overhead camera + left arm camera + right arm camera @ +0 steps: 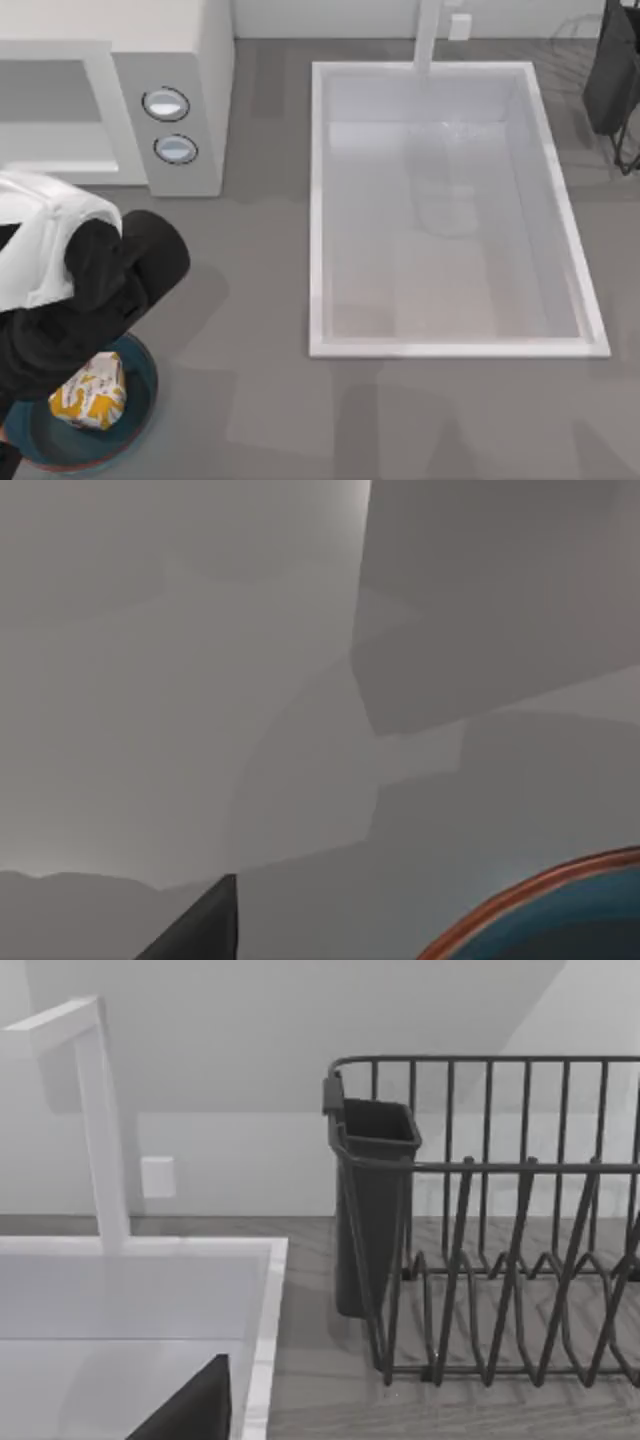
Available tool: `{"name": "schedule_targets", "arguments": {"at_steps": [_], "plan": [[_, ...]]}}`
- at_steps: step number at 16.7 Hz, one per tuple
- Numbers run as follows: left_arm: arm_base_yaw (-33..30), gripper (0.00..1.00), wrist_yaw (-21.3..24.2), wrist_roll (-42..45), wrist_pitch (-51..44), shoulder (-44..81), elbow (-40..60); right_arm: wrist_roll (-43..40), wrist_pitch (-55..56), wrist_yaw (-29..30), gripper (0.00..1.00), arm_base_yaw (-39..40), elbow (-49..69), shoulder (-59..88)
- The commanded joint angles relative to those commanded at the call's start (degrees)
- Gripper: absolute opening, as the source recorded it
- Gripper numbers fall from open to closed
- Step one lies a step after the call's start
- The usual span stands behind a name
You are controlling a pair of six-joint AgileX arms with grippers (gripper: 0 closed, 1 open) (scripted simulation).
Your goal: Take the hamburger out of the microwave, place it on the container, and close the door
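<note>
Your hamburger (pixel 90 392) already sits in the container (pixel 140 405), near-left on the surface. Can't tell how the left end effector's set. Watch that arm: swinging toward the microwave (pixel 185 95) could clip the dish.

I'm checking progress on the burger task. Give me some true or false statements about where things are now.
1. The hamburger lies in the container. True.
2. The container sits inside the sink. False: it is on the counter at the table's front left.
3. The left arm is over the container. True.
4. The microwave has three knobs. False: two show.
5. A dish rack stands beside the sink. True.
</note>
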Motion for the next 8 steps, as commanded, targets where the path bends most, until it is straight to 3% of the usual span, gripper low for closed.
{"name": "schedule_targets", "arguments": {"at_steps": [8], "plan": [[14.7,1.0,16.4,61.5,31.9,-47.4,-24.1,0.0,0.0,0.0,1.0,0.0,0.0,0.0]]}}
